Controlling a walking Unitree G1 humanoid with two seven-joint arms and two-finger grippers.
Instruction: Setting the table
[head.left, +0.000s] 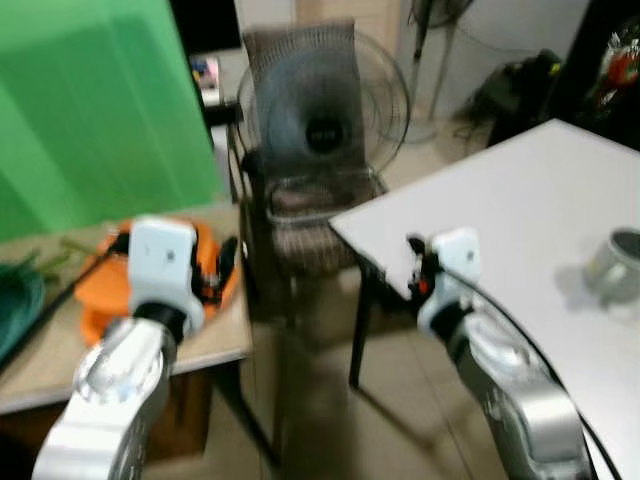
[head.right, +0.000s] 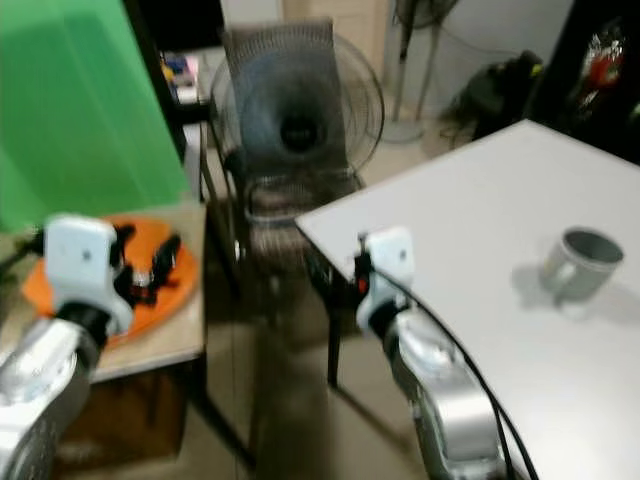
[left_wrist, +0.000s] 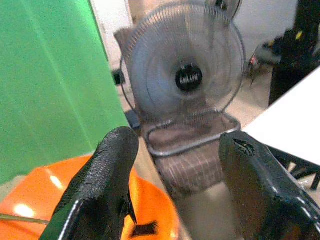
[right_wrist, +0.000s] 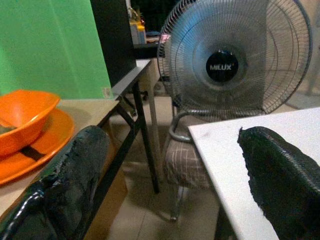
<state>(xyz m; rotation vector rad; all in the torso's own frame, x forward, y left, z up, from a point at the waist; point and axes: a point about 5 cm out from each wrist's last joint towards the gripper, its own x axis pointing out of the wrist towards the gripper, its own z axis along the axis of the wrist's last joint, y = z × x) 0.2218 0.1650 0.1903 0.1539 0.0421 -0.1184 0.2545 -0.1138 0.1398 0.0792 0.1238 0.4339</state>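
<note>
Nearest the camera, two silver arms rise from the bottom edge. On the left, the left gripper (left_wrist: 175, 165) hangs over the near part of an orange plate (head.right: 160, 285), its two black fingers (left_wrist: 107, 170) spread apart with nothing between them. An orange bowl (right_wrist: 22, 117) sits on that plate, and both rest on a tan side table (head.left: 215, 340) backed by a green screen (head.left: 90, 110). Something dark green (head.left: 15, 300) lies at the far left of that table; it is too blurred to identify.

Between the two tables, farther off, stands a chair (right_wrist: 187, 160) with a checked seat, and a standing fan (right_wrist: 230, 60) is in front of it.

To the right, the right gripper (right_wrist: 175, 175) hovers at the near left corner of a white table (head.right: 480, 220), its fingers also parted and empty. A grey mug (head.right: 578, 262) stands on the white table, well right of that gripper. Dark bags (head.left: 520, 85) lie on the floor beyond the table.
</note>
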